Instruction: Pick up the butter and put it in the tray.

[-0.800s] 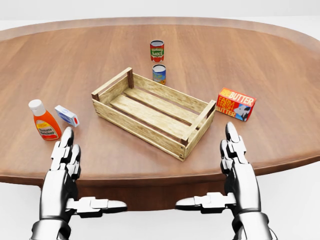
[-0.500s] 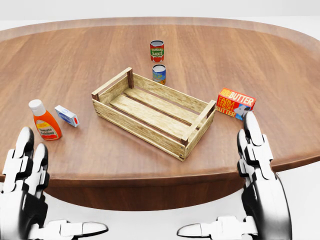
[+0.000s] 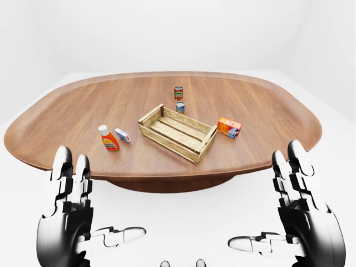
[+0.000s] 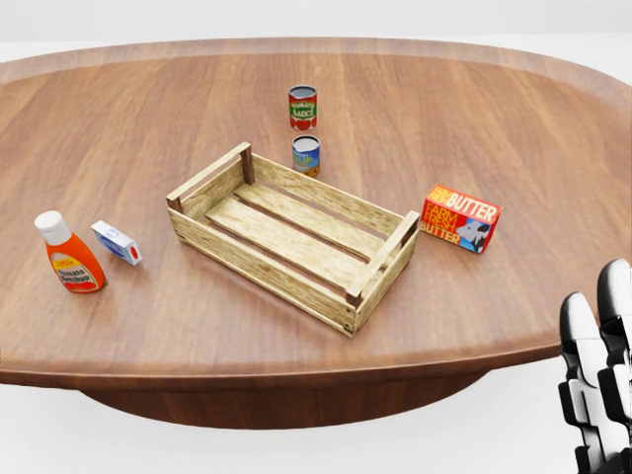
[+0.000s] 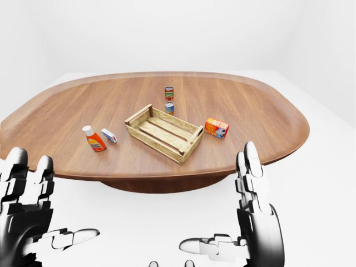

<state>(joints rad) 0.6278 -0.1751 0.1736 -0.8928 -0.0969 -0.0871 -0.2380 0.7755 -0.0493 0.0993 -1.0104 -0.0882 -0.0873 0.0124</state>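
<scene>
Fingers (image 3: 293, 167) of both hands spread, empty, well short of butter (image 4: 460, 218), tray (image 4: 292, 233) beside it

Both open hands, left hand (image 3: 69, 214) and right hand (image 3: 303, 214), are held up at the near edge of the table (image 3: 67, 111) bearing tray (image 3: 177, 133) and butter (image 3: 229, 127).

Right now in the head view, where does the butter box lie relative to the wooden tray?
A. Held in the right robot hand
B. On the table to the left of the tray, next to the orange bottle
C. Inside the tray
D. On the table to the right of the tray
D: the butter box rests on the table just right of the wooden tray, whose slatted bottom holds nothing, and no robot hand touches the box.
</scene>
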